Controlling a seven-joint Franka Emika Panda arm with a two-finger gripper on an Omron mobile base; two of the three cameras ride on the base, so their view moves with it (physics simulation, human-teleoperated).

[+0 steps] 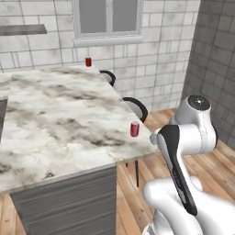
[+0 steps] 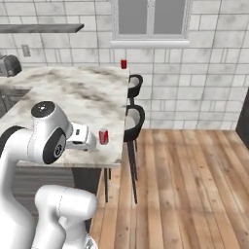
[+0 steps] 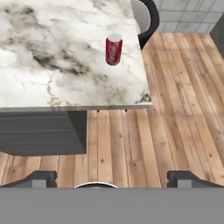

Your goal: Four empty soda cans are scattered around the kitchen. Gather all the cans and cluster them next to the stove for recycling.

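A red soda can [image 3: 113,50], silver-topped and upright, stands near the marble surface's [image 3: 52,65] corner; the tool [image 3: 113,178] is spread wide and holds nothing.

Marble island [image 1: 55,119], black stools [image 2: 133,116], plank floor [image 2: 185,185], window [image 2: 151,17].

light: even, bright | shadows: faint | glare: none | focus: soft, low-res render

Near can [image 1: 134,129]: red, silver top, white lettering seen in hand view. Far can [image 1: 88,62]: red. Counter [image 1: 55,119]: white marble, grey-brown veining; base dark grey. Floor [image 2: 185,185]: light brown wood planks. Wall [image 2: 204,78]: pale grey tiles. Stools [image 2: 133,119]: black backs, grey seats. Toaster [image 2: 8,65]: silver-grey.
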